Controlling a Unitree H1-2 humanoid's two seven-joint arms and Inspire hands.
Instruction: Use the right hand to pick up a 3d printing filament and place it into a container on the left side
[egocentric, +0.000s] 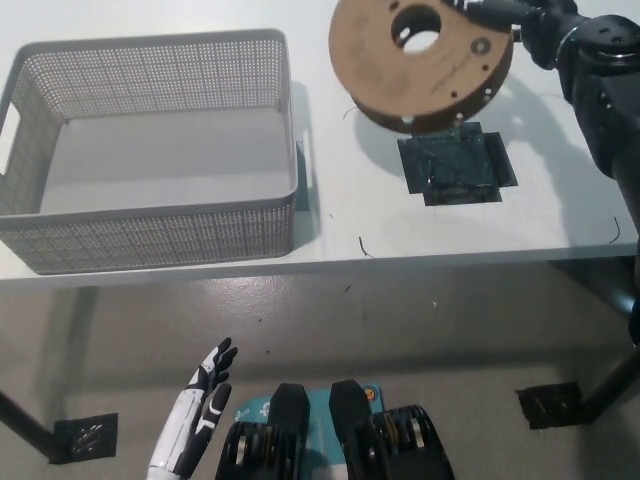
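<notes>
Nearest, at the lower left below the surface edge: white left hand (195, 420), resting over the floor, fingers (218, 360) apart and holding nothing.

Beyond it, the white surface (340, 215), its near edge running across the middle of the view. At the left on the surface: grey perforated container (150, 235), rectangular, with a cut-out handle at its left end and nothing visible inside. Just right of the container's near corner, a short dark thread-like scrap (366, 247) close to the surface edge.

Right of centre, a dark square mat (455, 170) lying flat on the surface, well apart from the container.

Farther, above and slightly left of the mat: brown cardboard filament spool (420, 60), lifted clear of the surface and tilted, its flat flange with the round centre hole facing up, its near rim overlapping the far edge of the mat in the view. To the right of the container, not over it.

At the far right: black right hand (515, 20) at the spool's far right rim, fingers closed on the spool, partly cut off by the top edge. Black arm (610, 110) running down the right side.
</notes>
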